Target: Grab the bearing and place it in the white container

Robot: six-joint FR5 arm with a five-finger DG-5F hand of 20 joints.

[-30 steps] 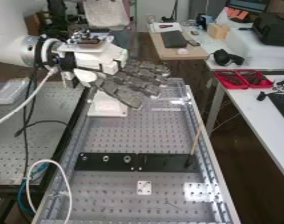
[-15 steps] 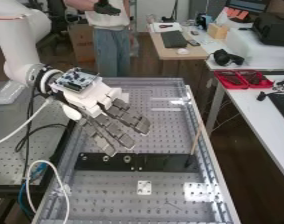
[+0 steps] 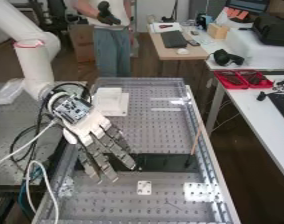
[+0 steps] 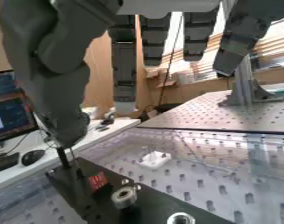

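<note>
Fingers [image 4: 125, 75] hang straight and released over the black plate [image 3: 166, 161], grasping nothing. The bearing [image 4: 124, 200] looks to be the metal collar standing on it, near a similar ring [image 4: 172, 219]. Centre over it, lower gently, pinch its rim evenly, and lift straight before you swing toward the white container [image 3: 110, 102].

I could pass above the tabletop [image 3: 116, 197] on the high camera's side of the dark plate [image 3: 166, 162]. The slanted stick [image 3: 196, 141] blocks me at the plate's end away from the arm.
</note>
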